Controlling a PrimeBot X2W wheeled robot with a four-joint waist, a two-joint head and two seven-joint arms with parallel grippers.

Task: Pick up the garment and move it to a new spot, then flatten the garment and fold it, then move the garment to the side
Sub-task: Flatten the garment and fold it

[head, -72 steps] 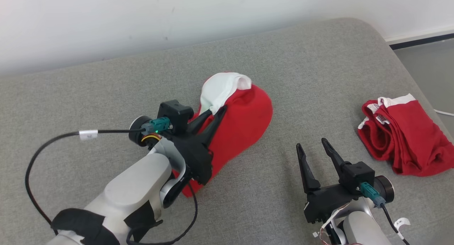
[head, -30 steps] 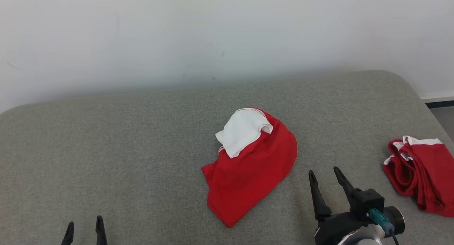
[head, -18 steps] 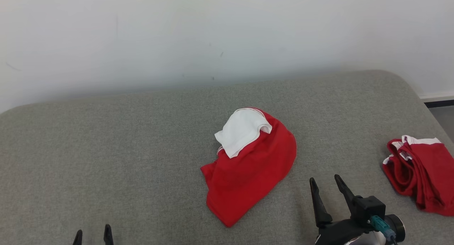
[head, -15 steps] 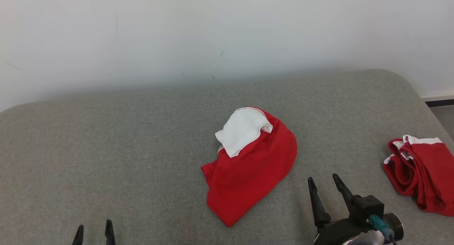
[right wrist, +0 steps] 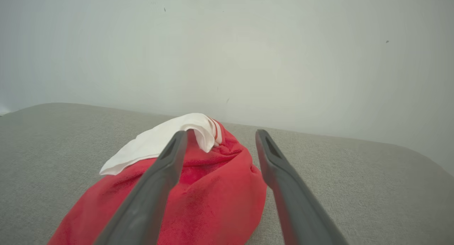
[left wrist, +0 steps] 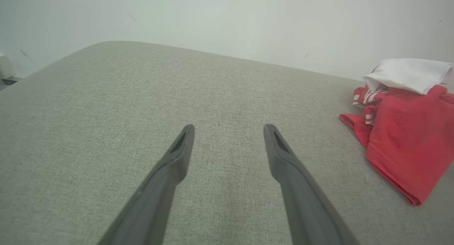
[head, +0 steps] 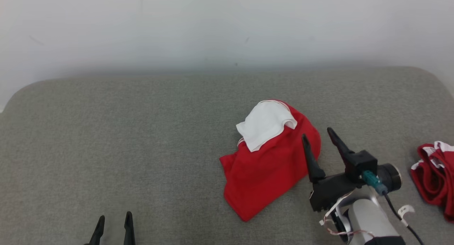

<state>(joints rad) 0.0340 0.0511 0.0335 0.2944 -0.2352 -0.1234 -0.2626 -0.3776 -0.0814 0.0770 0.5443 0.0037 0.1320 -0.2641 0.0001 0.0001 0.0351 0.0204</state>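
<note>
Right of centre on the grey woven upholstered surface (head: 142,131), a crumpled red fabric garment (head: 269,167) with a white panel (head: 264,126) folded over its far end; lies in a loose heap, narrow end pointing toward the robot. In the right wrist view the same garment (right wrist: 198,199) shows white stripes at the edge of the panel, which sits at the top of the mound. Right gripper (head: 316,132) just beside the garment's right edge, its two long dark fingers spread wide and pinching nothing; its left finger overlaps the red cloth in the head view, contact with the cloth cannot be told. Seen along that gripper (right wrist: 221,131), the fingers point over the garment toward the wall. Left gripper (head: 115,215) low at the near left, well apart from the garment, fingers likewise spread with nothing between them; from its wrist view (left wrist: 228,126) it hangs over bare grey fabric, the garment (left wrist: 400,138) off at that view's right. A second bunched red-and-white cloth (head: 434,174) at the far right edge. Plain white wall (head: 212,25) behind
</note>
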